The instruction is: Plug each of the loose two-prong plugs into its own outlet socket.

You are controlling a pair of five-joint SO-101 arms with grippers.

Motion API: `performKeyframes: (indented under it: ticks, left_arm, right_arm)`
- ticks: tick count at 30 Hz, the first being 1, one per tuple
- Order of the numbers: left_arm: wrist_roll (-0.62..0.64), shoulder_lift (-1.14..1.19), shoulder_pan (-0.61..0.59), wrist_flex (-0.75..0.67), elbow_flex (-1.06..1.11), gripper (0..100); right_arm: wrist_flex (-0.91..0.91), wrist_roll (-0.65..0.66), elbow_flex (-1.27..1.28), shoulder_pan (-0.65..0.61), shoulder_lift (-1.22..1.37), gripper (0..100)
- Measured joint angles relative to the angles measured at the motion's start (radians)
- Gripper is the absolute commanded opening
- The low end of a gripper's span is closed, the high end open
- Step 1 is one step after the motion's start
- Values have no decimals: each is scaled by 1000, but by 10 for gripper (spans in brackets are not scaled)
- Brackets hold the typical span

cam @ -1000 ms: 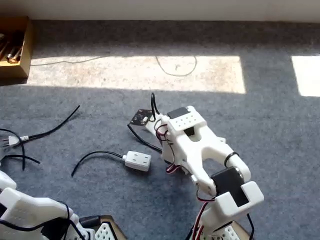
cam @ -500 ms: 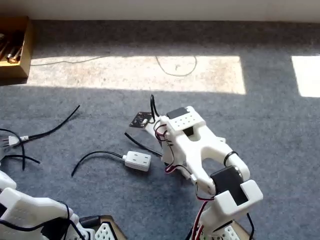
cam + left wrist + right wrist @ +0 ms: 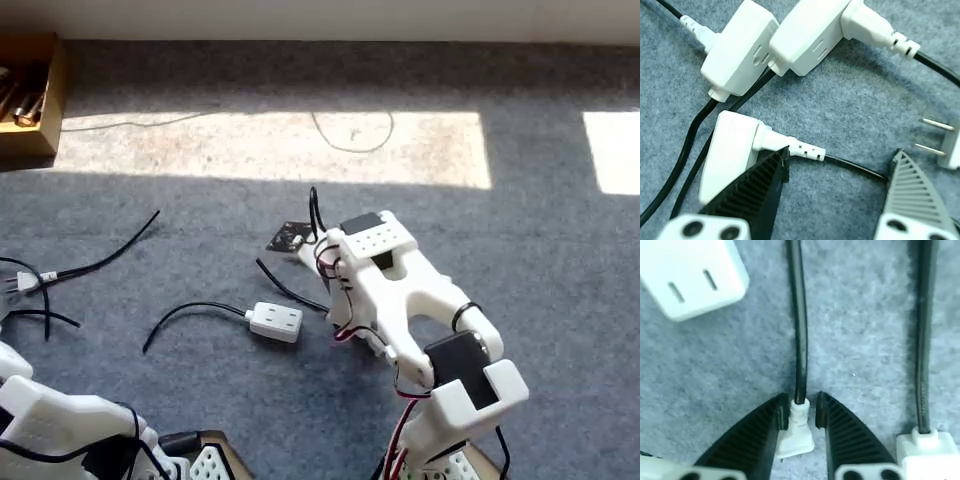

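Observation:
In the right wrist view my right gripper (image 3: 801, 397) is closing on the neck of a white plug (image 3: 796, 432), and its black cord (image 3: 799, 315) runs straight away from the fingers. A white outlet socket (image 3: 690, 275) lies just beyond, slots facing up. In the high view that gripper (image 3: 293, 238) is low over the carpet, just to the right of the white socket (image 3: 275, 321). My left gripper (image 3: 840, 152) stands open over a cluster of three white sockets (image 3: 740, 47) (image 3: 807, 35) (image 3: 730, 150). A loose two-prong plug (image 3: 945, 142) lies beside one fingertip.
Grey carpet covers the floor. Loose black cords (image 3: 100, 258) trail at the left, and a thin wire (image 3: 350, 135) lies in the sunlit patch. A wooden box (image 3: 30, 95) sits at the far left. Another white cord end (image 3: 925, 450) lies beside my right gripper.
My right gripper has closed further. The white socket and the left arm stay where they were.

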Motion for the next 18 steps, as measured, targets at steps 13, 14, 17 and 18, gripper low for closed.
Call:
performKeyframes:
  ticks: [13, 14, 17, 18]
  left_arm:
    - [0, 0, 0, 0, 0, 305]
    - [0, 0, 0, 0, 0, 306]
    - [-5, -8, 15, 0, -3, 306]
    - [-6, -21, 21, 9, -15, 308]
  right_arm:
    - [9, -2, 0, 3, 5, 5]
    - [9, -2, -6, 3, 5, 5]
    - [9, -66, -87, 2, -14, 5]
    - [9, -107, -124, -3, -35, 5]
